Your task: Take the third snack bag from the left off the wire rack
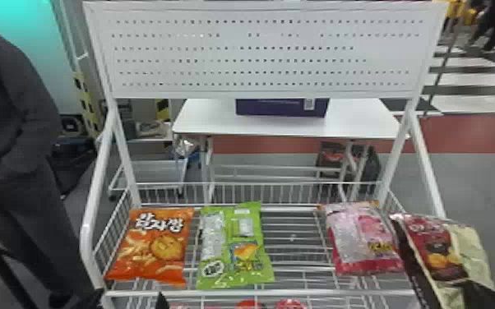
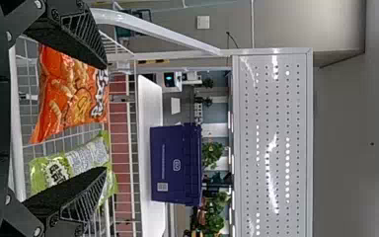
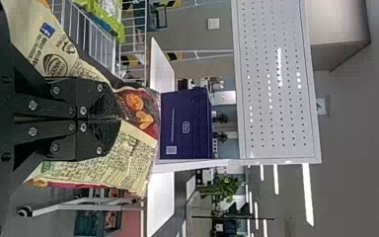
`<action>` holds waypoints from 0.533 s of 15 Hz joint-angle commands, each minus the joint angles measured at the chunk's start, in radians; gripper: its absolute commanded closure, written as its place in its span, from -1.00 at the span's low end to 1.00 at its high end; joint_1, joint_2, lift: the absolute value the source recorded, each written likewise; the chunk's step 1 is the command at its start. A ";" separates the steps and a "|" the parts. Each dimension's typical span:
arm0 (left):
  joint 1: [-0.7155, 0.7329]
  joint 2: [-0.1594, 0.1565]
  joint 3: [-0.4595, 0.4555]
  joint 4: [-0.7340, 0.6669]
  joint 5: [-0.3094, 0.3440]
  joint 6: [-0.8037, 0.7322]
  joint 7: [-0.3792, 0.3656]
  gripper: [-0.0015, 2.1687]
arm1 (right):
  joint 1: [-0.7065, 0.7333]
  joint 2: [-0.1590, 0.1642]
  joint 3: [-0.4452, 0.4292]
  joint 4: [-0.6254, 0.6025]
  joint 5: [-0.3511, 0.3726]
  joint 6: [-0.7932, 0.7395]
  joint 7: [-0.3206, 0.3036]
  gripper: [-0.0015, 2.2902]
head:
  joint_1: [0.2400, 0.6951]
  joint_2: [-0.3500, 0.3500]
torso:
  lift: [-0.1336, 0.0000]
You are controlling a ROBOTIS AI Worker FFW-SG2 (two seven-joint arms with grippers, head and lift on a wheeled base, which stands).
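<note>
Right tool [image 3: 109,120] is clamped together on the snack bag [image 1: 444,250], pinching the dark red and cream pack partway up its length. The bag hangs at the right end of the wire rack [image 1: 296,242], with its upper corner over the rack's right edge, just beside the pink bag [image 1: 361,242]. There's a bare slot between the green bag [image 1: 234,246] and the pink one, so I judge this is the third bag, already off its spot. The step in hand looks like carrying it clear. To do it well, I hold the pinch firm, since the film looks slick and crinkly. I lift before pulling so the loose end doesn't snag the side rail or drag the pink bag, then draw back and out to my right. My right arm comes in at the bottom right corner of the head view, low by the rack's front right corner, with the tool facing the white back panel. My left tool [image 2: 103,116] is apart, fingers spread wide, parked at the rack's front facing the orange bag [image 1: 152,246] and the green bag, and seems to touch neither.
</note>
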 commanded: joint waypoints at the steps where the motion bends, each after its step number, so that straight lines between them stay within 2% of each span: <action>1: -0.003 0.000 0.002 0.003 0.005 0.000 0.000 -0.84 | -0.001 0.000 0.000 0.002 0.007 -0.003 0.000 0.94 | 0.14 0.00 | 1.00; 8: -0.007 -0.001 0.008 0.008 0.011 0.000 0.000 -0.84 | -0.003 0.000 0.000 0.005 0.005 -0.009 0.005 0.94 | 0.14 0.00 | 1.00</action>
